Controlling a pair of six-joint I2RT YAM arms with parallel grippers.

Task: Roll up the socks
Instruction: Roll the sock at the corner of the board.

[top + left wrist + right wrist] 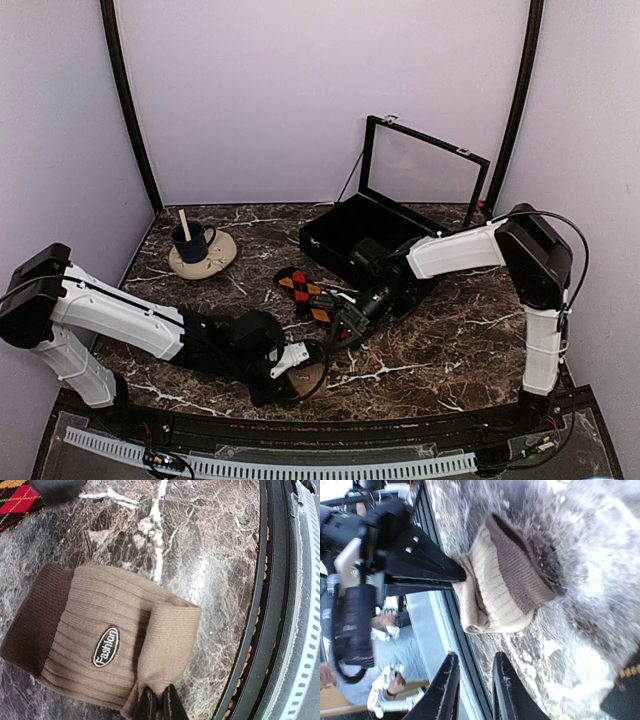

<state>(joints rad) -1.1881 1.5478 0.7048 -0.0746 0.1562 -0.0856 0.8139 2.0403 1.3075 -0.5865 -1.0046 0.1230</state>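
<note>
The tan-brown ribbed sock (100, 610) lies near the table's front edge, partly folded over itself, with an oval "Fashion" label on top. My left gripper (160, 700) is shut on the folded end of it, and the right wrist view shows those fingers (427, 565) pinching the sock (510, 575). My right gripper (476, 656) hovers just beside the tan sock, open, with nothing between its fingers. The black sock with red and orange diamonds (303, 288) lies flat behind both grippers (338, 330), apart from the tan one.
A black case (350, 240) with its glass lid raised stands at the back right. A blue mug (192, 243) holding a wooden stick sits on a beige dish at the back left. The black front rail (260, 605) runs close beside the tan sock.
</note>
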